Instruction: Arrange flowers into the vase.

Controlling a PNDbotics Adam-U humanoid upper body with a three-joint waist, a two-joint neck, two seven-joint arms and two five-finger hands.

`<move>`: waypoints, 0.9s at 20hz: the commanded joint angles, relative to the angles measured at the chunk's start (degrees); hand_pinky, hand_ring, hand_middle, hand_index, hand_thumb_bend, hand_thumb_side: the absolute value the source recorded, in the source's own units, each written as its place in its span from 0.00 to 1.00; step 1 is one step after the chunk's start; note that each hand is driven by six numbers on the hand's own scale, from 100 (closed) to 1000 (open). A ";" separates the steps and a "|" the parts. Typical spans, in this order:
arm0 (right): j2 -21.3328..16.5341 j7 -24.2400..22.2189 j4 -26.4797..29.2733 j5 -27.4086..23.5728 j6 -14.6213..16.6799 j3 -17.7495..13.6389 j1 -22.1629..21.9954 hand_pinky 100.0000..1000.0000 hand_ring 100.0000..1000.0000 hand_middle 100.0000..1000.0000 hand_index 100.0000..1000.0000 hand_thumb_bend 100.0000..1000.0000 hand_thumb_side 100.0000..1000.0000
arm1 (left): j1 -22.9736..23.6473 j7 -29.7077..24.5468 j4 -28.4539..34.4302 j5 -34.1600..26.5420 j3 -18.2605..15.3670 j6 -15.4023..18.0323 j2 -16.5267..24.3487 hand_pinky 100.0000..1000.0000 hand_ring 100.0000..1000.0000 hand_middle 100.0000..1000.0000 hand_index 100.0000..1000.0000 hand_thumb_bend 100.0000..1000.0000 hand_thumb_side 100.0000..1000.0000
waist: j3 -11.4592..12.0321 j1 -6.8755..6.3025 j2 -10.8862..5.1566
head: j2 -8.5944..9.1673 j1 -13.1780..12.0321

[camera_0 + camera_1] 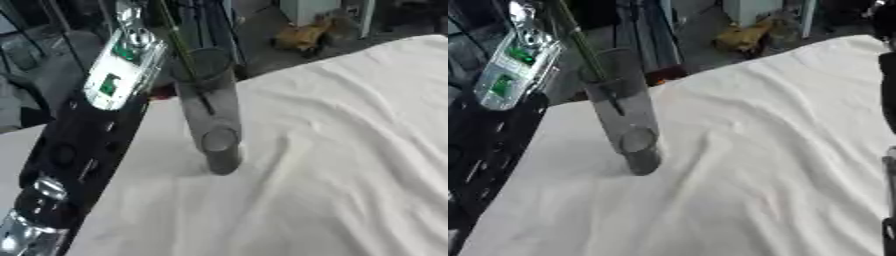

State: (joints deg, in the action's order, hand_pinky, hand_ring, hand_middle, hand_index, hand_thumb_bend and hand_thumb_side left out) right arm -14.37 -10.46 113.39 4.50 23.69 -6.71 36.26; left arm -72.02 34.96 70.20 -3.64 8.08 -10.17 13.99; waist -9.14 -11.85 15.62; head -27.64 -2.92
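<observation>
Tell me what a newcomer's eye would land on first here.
First the tall clear vase standing left of centre on the wrinkled white tablecloth, a green stem rising from its mouth. Next the robot's black and silver left arm, running up the left edge beside it.

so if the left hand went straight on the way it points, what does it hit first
Probably nothing on the table: the left hand, cut by the top edge, points up and away, left of the vase and stem. Depth unclear.
</observation>
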 commanded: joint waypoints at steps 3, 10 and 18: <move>-0.06 0.39 1.20 0.28 -0.03 -0.21 0.81 0.78 0.81 0.74 0.91 0.06 1.00 | -0.83 -0.39 0.58 1.23 0.05 0.31 1.09 0.03 0.18 0.23 0.21 0.00 0.82 | 0.15 0.86 -1.10 | 0.53 0.11; 0.07 0.68 1.20 0.48 -0.06 -0.35 0.82 0.78 0.81 0.74 0.91 0.05 1.00 | -0.01 -1.84 0.62 5.52 0.62 -0.39 1.49 0.06 0.26 0.32 0.29 0.00 0.83 | 0.39 1.11 -1.12 | 0.39 0.31; 0.20 0.97 1.20 0.66 -0.12 -0.44 0.71 0.77 0.81 0.74 0.91 0.05 1.00 | 0.64 -3.79 0.67 9.29 1.13 -1.04 1.84 0.12 0.35 0.42 0.41 0.00 0.84 | 0.54 1.22 -1.21 | 0.39 0.45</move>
State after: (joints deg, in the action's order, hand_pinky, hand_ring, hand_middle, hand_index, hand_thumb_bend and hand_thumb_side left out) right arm -13.88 -9.82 113.39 4.92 23.64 -6.90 36.26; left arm -70.49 31.60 70.02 4.73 9.32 -11.22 14.07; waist -8.75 -11.52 15.62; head -27.64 -2.52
